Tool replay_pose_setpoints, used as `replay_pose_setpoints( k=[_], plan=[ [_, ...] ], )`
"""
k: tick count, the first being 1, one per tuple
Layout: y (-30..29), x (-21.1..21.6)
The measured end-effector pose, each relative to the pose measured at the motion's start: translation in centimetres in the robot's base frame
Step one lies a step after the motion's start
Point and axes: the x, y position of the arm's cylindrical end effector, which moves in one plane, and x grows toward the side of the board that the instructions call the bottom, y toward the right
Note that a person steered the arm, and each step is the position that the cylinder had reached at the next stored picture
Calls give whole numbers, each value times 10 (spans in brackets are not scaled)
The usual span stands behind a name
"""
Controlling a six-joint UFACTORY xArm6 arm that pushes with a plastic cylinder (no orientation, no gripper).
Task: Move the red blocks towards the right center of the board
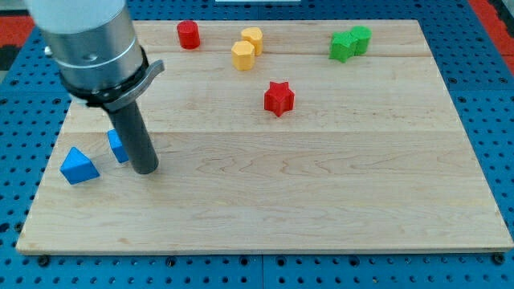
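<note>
A red star block [279, 98] lies on the wooden board [321, 193], a little above the middle. A red cylinder [189, 34] stands near the view's top, left of centre. My tip [145, 169] rests on the board at the view's left, far from both red blocks. It stands right next to a blue block [118, 145] that the rod partly hides. A blue triangular block [79, 165] lies further left.
Two yellow blocks [247, 48] sit together at the top centre. Two green blocks [349, 43] sit together at the top right. A blue pegboard surface [498, 120] surrounds the board.
</note>
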Motion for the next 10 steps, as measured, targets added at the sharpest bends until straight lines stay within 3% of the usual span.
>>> replay_pose_setpoints(
  k=[1, 2, 3, 4, 6, 7, 8, 9, 10],
  plan=[
    [66, -55],
    [83, -122],
    [182, -129],
    [198, -133],
    [328, -125],
    [330, -105],
    [251, -113],
    [129, -109],
    [19, -133]
  ],
)
